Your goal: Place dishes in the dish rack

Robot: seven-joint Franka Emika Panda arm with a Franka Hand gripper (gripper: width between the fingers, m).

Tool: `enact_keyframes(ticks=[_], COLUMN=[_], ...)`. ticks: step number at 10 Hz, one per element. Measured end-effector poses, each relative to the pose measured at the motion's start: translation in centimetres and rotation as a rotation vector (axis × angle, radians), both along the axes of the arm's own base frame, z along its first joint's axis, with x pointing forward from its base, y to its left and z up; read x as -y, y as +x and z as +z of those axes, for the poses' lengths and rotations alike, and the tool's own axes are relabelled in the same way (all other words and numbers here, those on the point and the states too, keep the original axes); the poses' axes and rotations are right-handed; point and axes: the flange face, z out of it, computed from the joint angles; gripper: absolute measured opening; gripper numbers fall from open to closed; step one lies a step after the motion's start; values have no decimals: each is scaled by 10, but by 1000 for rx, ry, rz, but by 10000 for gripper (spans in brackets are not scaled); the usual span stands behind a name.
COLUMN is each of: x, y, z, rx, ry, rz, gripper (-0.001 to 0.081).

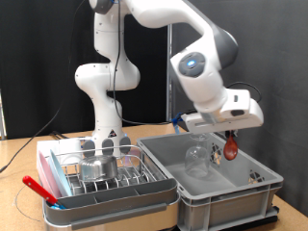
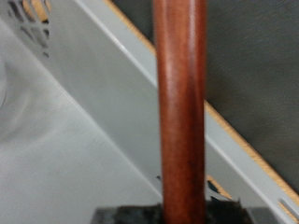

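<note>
Red-brown utensil [image 2: 181, 103] apparently pinched upright in claw [image 1: 230, 135] above tub [image 1: 252, 192].

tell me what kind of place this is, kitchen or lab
Probably a robot lab set up for dishwashing: a black curtain backdrop, a wooden table holding a dish rack and grey tub, no sink or counter.

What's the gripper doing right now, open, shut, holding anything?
Gripper: shut on the wooden spoon, held above the grey tub, beside the glass.
</note>
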Motion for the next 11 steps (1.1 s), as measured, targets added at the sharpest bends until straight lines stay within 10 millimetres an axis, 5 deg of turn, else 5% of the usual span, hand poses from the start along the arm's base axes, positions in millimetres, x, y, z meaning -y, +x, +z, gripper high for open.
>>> enact_keyframes(ticks=[2, 7, 11], x=[37, 53, 125], y=[2, -5, 1], z=[8, 7, 5], rx=[-75, -236, -228], ry=[116, 323, 473], rz=[3, -23, -209], gripper=[83, 83, 83])
